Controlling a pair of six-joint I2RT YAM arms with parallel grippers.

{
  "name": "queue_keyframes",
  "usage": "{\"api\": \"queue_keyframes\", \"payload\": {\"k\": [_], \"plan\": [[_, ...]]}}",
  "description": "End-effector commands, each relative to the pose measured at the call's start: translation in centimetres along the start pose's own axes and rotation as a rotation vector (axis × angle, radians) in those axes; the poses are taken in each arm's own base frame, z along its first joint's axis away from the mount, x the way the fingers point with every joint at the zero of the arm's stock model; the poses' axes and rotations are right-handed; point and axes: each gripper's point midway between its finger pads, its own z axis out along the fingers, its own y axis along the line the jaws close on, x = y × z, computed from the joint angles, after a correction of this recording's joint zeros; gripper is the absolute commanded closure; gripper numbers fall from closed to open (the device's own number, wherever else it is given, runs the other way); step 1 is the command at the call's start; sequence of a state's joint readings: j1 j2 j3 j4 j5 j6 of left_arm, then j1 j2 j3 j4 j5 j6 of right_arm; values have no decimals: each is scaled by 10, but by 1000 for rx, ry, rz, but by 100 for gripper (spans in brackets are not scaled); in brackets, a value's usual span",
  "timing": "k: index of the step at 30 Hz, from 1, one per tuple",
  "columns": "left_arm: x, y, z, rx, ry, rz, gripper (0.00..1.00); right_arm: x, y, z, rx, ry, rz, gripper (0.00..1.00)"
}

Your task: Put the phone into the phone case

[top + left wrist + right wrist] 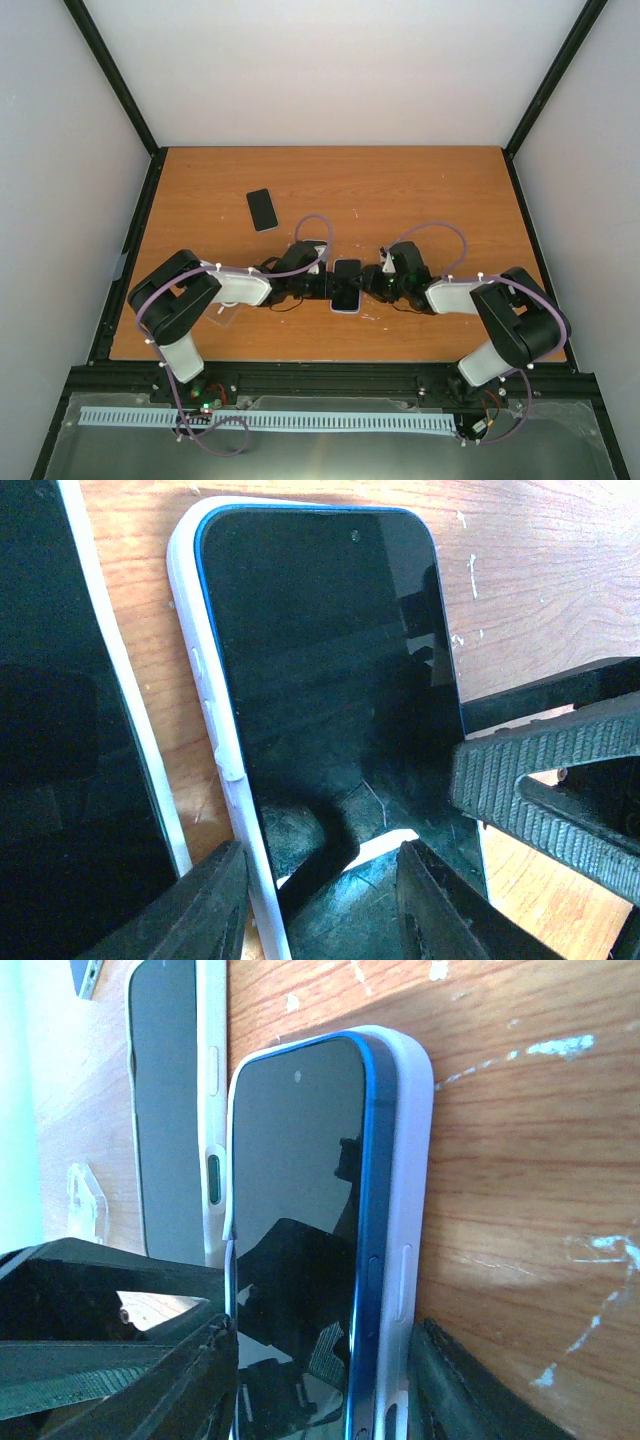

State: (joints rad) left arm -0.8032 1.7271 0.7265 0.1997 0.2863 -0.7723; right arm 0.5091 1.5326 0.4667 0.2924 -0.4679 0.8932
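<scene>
Wooden table (420, 190): two white-cased phones (300, 1210) (170, 1110), one dark phone (262, 209) apart.

The phone (330, 660) has a glossy black glass face, faintly smudged, and a smooth, shiny blue rim. The phone case (183, 590) looks like smooth matt white plastic; the table (540, 570) is orange-brown wood grain, scuffed with pale flecks. The tool fingers (540, 770) are matt black, one ribbed and rough.
</scene>
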Motion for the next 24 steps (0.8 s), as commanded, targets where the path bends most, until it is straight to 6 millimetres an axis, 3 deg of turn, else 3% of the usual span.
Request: {"api": "queue_keyframes", "payload": {"k": [1, 18, 24], "plan": [[6, -18, 4, 98, 32, -3, 59, 2, 45, -6, -192, 31, 13, 54], [15, -25, -21, 142, 20, 19, 49, 5, 78, -26, -394, 24, 67, 50], [16, -29, -24, 168, 22, 17, 48, 8, 76, -24, -379, 38, 68, 47]]}}
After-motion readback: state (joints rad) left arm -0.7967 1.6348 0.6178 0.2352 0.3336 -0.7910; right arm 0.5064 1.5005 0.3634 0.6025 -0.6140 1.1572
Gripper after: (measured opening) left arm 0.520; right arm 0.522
